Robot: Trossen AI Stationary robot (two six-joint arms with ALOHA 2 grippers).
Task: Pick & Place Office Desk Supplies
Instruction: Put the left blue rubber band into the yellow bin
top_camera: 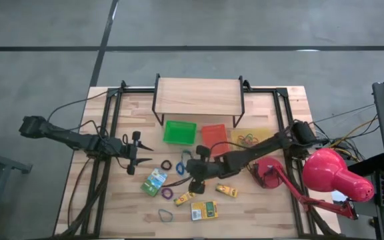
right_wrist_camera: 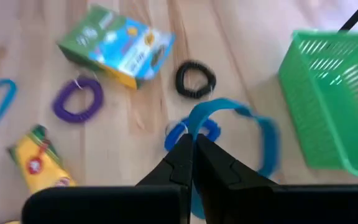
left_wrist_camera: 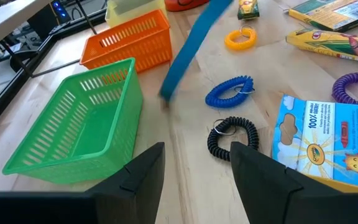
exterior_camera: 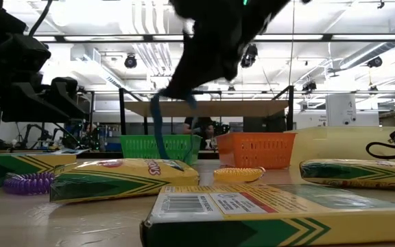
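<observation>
Pinched between my right gripper (right_wrist_camera: 191, 155) fingers, the blue rubber band (right_wrist_camera: 241, 134) hangs limp and light; left gripper (left_wrist_camera: 194, 168) waits apart.

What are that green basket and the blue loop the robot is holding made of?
The green basket looks like moulded plastic: glossy, with slatted mesh walls. The blue loop, pinched in the right gripper, seems to be soft rubber or silicone, since it hangs limp and bends; I can't be sure which.
</observation>
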